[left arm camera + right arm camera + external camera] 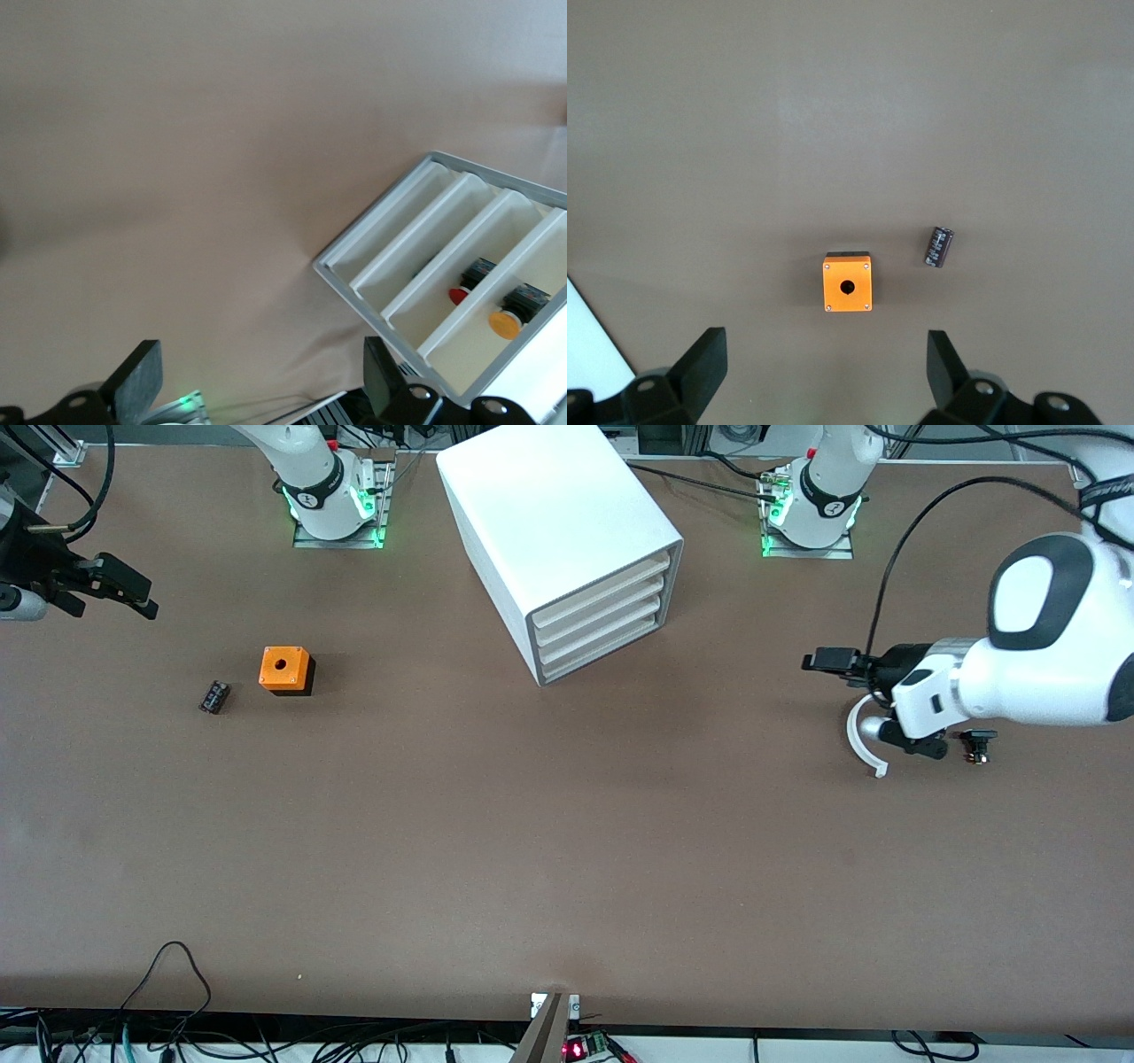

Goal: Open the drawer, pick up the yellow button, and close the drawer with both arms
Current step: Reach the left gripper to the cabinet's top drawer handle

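Four cream-fronted drawers sit flush in the white cabinet (549, 505), which stands on the brown table (532, 850) between the two arm bases, its fronts turned toward the left arm's end. The drawer (602, 586), the topmost of them, is shut like the rest. The left wrist view looks in over the low fronts: the button (505, 323) lies inside that top drawer, its orange-yellow cap facing outward, and a red-capped button (458, 295) lies in the drawer just below. The left gripper (261, 385) hangs over the table toward the left arm's end, well apart from the cabinet and pointed at the drawer fronts, its jaws spread wide with nothing between them. The right gripper (826, 372) hangs over the right arm's end of the table, its jaws also wide and bare, looking down on the orange cube (285, 669) and the small black ribbed block (213, 696). The block lies near the cube, toward the right arm's end and slightly nearer to the front camera; the two do not touch.
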Robot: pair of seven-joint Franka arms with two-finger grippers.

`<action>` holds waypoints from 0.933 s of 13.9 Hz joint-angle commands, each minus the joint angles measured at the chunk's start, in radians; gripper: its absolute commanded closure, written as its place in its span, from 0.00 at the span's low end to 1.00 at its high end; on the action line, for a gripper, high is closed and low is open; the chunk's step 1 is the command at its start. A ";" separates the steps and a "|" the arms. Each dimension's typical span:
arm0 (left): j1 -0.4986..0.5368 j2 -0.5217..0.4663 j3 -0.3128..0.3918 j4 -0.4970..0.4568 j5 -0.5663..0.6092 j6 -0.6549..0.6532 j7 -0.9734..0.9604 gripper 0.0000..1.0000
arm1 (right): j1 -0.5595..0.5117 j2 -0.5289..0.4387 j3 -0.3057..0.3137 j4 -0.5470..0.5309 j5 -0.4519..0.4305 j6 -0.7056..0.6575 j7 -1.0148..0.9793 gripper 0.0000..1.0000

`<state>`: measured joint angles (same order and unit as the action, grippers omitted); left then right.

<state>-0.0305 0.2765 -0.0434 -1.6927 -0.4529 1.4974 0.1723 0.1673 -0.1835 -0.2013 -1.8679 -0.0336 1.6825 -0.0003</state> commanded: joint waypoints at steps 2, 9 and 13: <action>-0.040 0.079 -0.009 -0.002 -0.115 -0.011 0.028 0.00 | 0.004 -0.010 0.003 0.007 -0.017 0.002 -0.010 0.00; -0.110 0.099 -0.102 -0.246 -0.429 -0.005 0.263 0.00 | 0.006 -0.007 0.003 0.009 -0.019 0.003 -0.010 0.00; -0.112 0.105 -0.190 -0.327 -0.482 0.047 0.268 0.01 | 0.009 0.015 0.003 0.041 -0.015 -0.004 -0.010 0.00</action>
<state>-0.1461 0.3930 -0.2004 -1.9658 -0.8736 1.5118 0.4106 0.1701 -0.1821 -0.1988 -1.8582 -0.0402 1.6906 -0.0022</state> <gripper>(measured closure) 0.004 0.000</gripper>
